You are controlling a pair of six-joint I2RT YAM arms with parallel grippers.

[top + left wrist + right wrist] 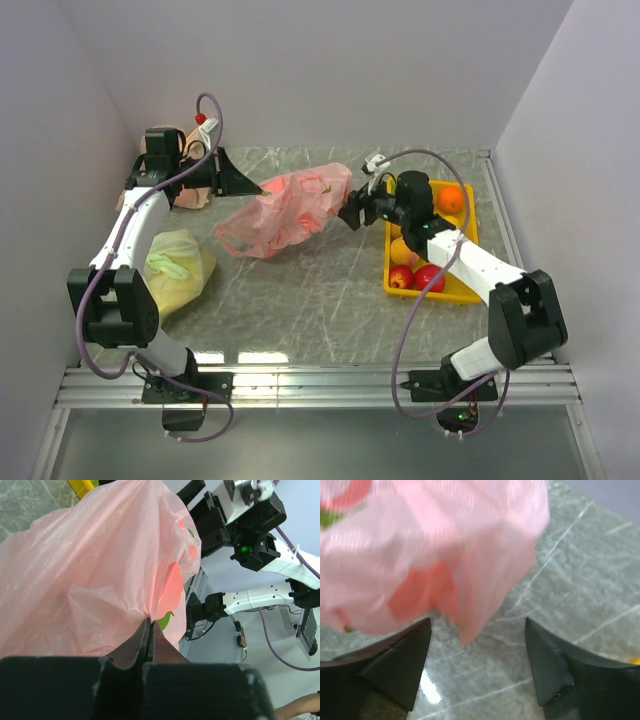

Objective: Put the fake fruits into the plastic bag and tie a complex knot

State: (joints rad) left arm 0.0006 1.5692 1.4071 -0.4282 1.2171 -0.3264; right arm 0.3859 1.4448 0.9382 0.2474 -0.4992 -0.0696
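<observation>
While the left gripper (148, 630) is pinching a fold of the plastic bag (290, 208) with its jaws pressed fully together, the right gripper (477, 630) is hovering at the bag's other end, jaws spread wide and gripping nothing, a pink corner hanging between its fingers. The bag is hanging above the middle of the table (330, 290), left of the yellow tray (430, 296).

My left arm (130, 225) and right arm (470, 262) are white links with black joints, each with a looping purple cable (207, 96). My fingers (395, 665) are matte black wedges.
</observation>
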